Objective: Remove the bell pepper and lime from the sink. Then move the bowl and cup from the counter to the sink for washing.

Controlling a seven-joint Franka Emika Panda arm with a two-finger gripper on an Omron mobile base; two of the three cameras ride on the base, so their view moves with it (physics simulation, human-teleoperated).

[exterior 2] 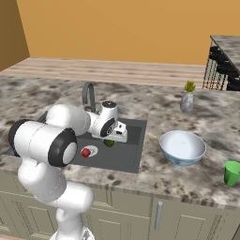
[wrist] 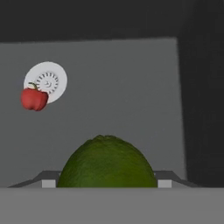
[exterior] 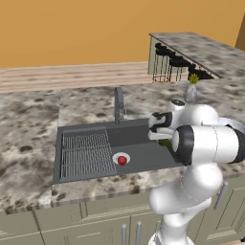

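Note:
My gripper (wrist: 107,183) is shut on the dark green lime (wrist: 107,164), which bulges between its fingertips over the sink (exterior: 143,139). The right base view shows the gripper (exterior 2: 110,139) low over the basin's right half with the lime (exterior 2: 108,143) under the hand. The red bell pepper (wrist: 34,98) lies on the sink floor beside the white drain (wrist: 49,80); I also see the pepper (exterior: 122,160) near the basin's front. On the counter (exterior 2: 164,112) right of the sink sit the pale blue bowl (exterior 2: 183,147) and the bright green cup (exterior 2: 231,172).
A dark faucet (exterior: 118,103) rises behind the basin, and a ribbed rack (exterior: 86,154) fills its left part. A grey vase with a plant (exterior 2: 187,101) stands behind the bowl. The raised bar with stools (exterior: 201,50) lies far right.

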